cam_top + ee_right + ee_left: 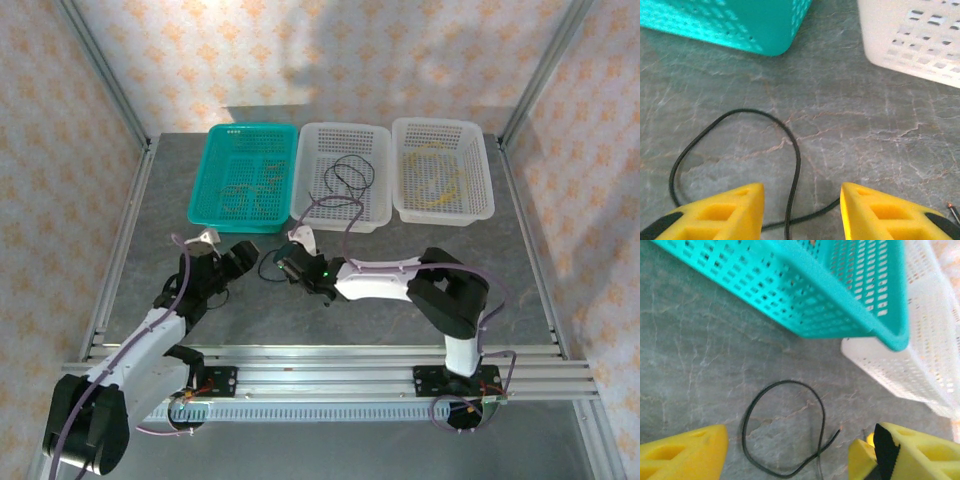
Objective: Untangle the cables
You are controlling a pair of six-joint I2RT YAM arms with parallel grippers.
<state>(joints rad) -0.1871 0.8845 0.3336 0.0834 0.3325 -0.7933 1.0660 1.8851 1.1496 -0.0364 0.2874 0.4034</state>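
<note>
Grey tabletop (880, 125), black cable (796, 160) loop btw. the arms.
Jaws apart, right gripper (801, 192) straddles its crossed ends; left gripper (788, 437) also spread, loop just ahead.

- The worktop (500, 270) was a grey slab with a marble pattern, pale veins running across it.
- Three baskets stood on it in a row along the far side: a teal basket (240, 224) on the left, a white basket (340, 222) in the middle and a second white basket (445, 212) on the right.
- The teal basket and the middle one sat just beside each other, their near corners close.
- A black cable (797, 160) lay flat on the bare worktop, on the near side of those two baskets and apart from both.
- It curled into one open loop, its strands crossing, with a short loose end past the crossing.
</note>
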